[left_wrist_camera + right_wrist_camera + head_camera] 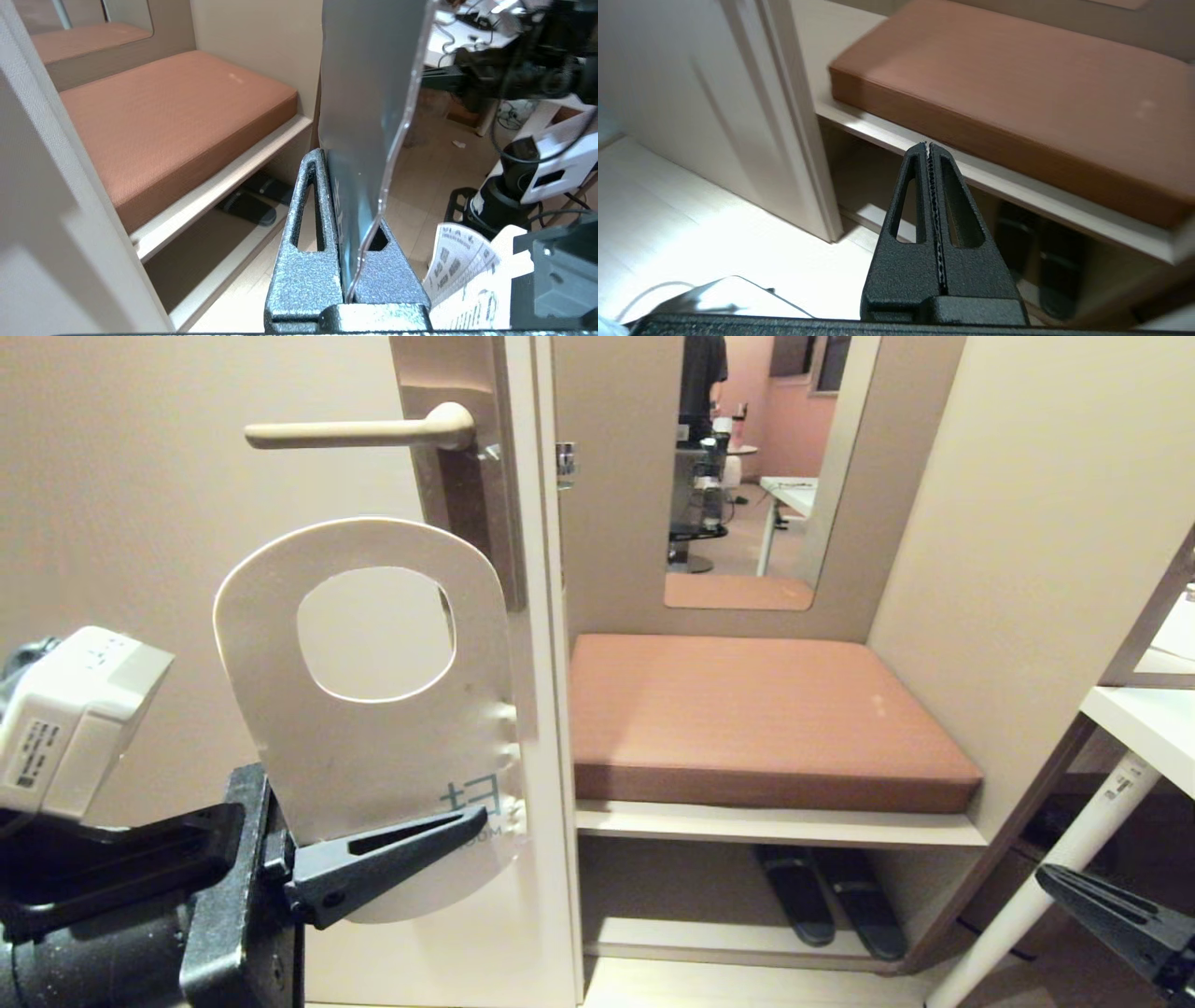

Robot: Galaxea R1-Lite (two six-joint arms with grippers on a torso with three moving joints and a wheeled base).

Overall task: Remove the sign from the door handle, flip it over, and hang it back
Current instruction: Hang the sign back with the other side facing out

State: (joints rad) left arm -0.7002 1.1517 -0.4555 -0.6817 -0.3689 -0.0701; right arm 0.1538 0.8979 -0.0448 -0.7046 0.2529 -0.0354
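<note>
The sign [373,747], a pale rounded card with a large oval hole, stands upright below the door handle [359,431] and apart from it. Its white side with faint blue print faces me. My left gripper [471,821] is shut on the sign's lower part, one dark finger lying across its face. In the left wrist view the card [369,93] rises edge-on from between the closed fingers [303,261], its bluish face showing. My right gripper [929,147] is shut and empty, low near the bench; in the head view it [1050,875] sits at the lower right.
The door's edge [546,709] runs just right of the sign. Beyond it a brown cushioned bench [756,719] sits on a shelf, with dark slippers [826,901] beneath. A white table leg [1055,868] slants at the right. A mirror [747,467] shows a person and furniture.
</note>
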